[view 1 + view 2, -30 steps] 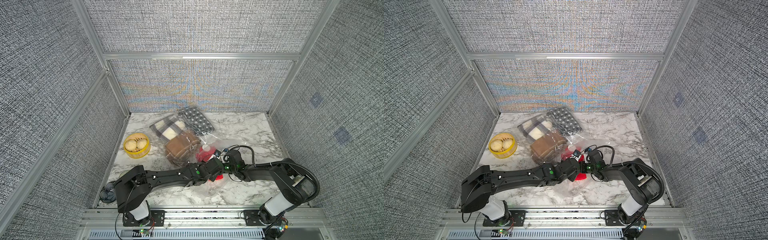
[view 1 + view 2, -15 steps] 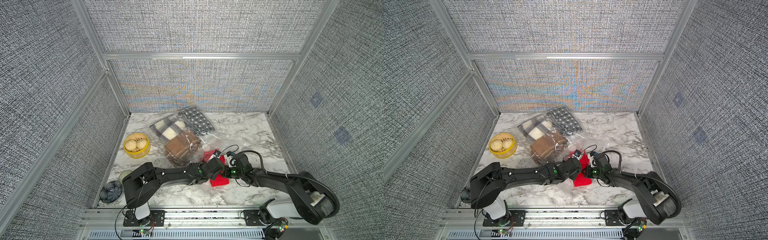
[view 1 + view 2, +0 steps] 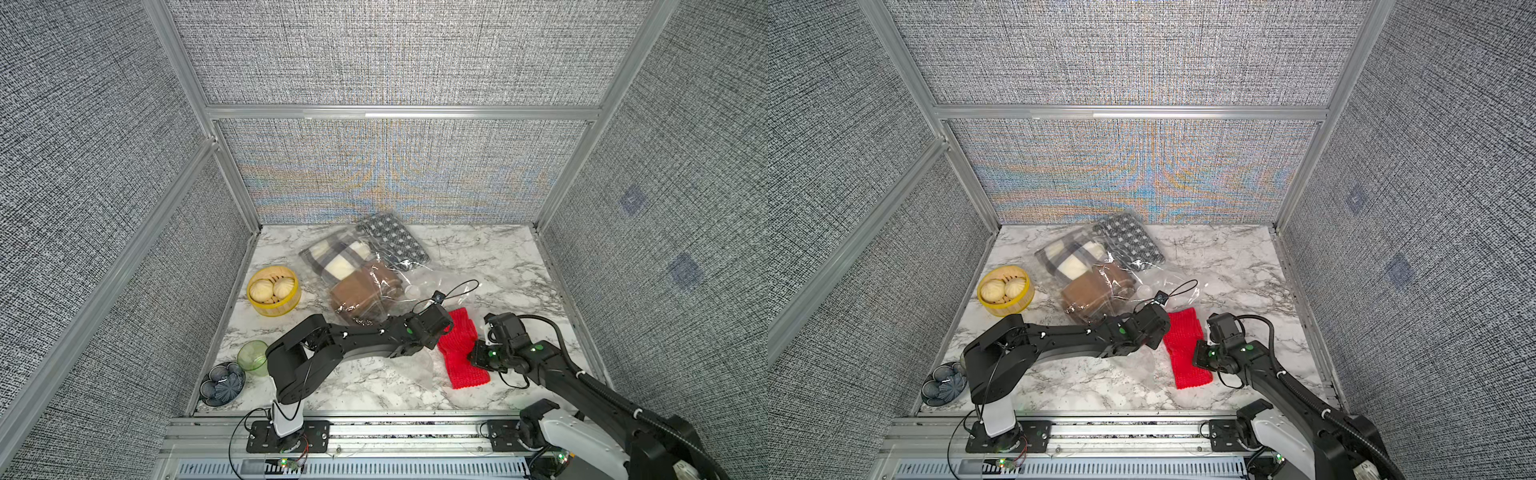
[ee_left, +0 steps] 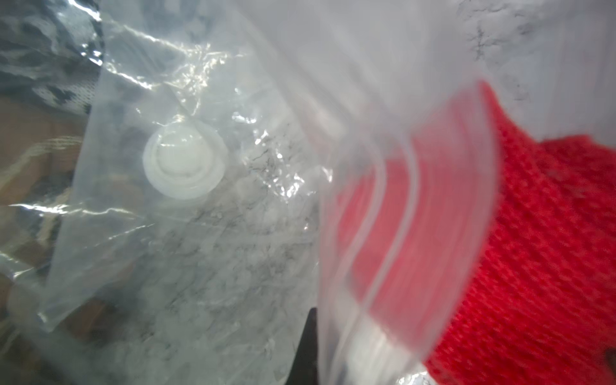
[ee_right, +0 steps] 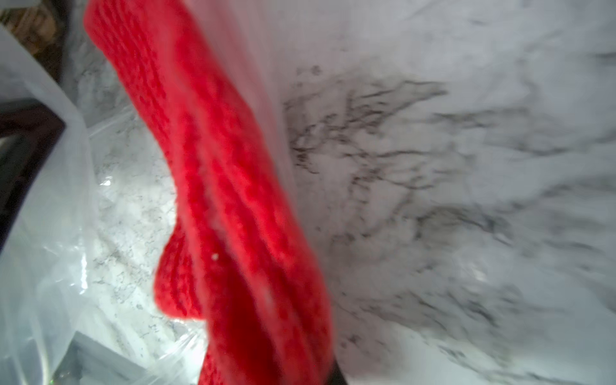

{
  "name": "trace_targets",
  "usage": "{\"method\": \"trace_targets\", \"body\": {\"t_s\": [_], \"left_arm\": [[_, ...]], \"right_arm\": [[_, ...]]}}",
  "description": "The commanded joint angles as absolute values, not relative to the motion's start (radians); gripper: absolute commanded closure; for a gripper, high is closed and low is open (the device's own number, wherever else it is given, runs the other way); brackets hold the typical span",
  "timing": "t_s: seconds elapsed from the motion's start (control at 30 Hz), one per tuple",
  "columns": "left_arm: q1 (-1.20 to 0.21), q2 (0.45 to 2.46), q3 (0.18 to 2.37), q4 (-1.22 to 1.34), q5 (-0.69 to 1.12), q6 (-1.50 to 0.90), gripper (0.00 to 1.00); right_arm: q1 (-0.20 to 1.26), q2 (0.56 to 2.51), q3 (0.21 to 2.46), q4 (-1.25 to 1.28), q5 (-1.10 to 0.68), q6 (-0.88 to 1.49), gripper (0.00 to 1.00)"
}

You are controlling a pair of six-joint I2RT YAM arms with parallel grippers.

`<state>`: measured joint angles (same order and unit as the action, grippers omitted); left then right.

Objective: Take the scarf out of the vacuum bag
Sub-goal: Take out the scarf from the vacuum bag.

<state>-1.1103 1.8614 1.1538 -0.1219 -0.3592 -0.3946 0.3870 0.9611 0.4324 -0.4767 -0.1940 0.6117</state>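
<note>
While my right tool (image 3: 474,358) pinches the red knitted scarf (image 3: 459,353) along one long edge, jaws closed hard on the wool, the scarf lies stretched over the marble bench (image 3: 519,266) in front of the right arm. Nearly all of it is clear of the vacuum bag (image 3: 415,365). In the left wrist view one part of it shows through the bag's zip-seal lip (image 4: 410,206), so I judge the far end may sit just inside the mouth, though I cannot be sure. My left tool (image 3: 436,332) is clamped on that lip, pinning the film.

The scarf looks light, soft and limp. I expect it to sag and drag rather than lift as one piece. The chunky knit should grip well, best across a doubled fold. The bag is thin, slick and crinkly, and is likely to follow the wool unless held. Its white valve cap (image 4: 185,160) sits just beyond the mouth.

Behind lie more bagged scarves (image 3: 361,266), and to the left are a yellow steamer basket (image 3: 274,309), a green cup (image 3: 252,358) and a dark dish (image 3: 222,384). Grey fabric walls (image 3: 104,187) close three sides, and bare marble shows to the right.
</note>
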Motion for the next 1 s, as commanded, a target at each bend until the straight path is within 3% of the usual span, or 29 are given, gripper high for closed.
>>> {"method": "trace_targets", "body": {"t_s": [0.0,0.4,0.63,0.73,0.9,0.97], "left_arm": [[-1.105,1.874,1.164,-0.078,-0.362,-0.381,1.0],[-1.049,1.885,1.176,-0.055,-0.393,-0.364,1.0],[-1.019,1.917,1.214,-0.074,-0.395,-0.351,1.0],[-1.02,1.898,1.194,-0.059,-0.384,-0.353,1.0],[-1.019,1.834,1.14,-0.035,-0.352,-0.365,1.0],[-1.02,1.818,1.123,-0.023,-0.315,-0.369,1.0]], "right_arm": [[0.351,0.933,0.441,-0.613,-0.117,0.62,1.0],[0.072,0.906,0.385,-0.514,-0.168,0.587,1.0],[-0.142,0.731,0.364,-0.511,-0.208,0.599,1.0],[-0.22,0.798,0.391,-0.464,-0.29,0.592,1.0],[-0.404,1.07,0.429,-0.33,-0.524,0.559,1.0],[-0.41,1.136,0.414,-0.273,-0.571,0.555,1.0]]}}
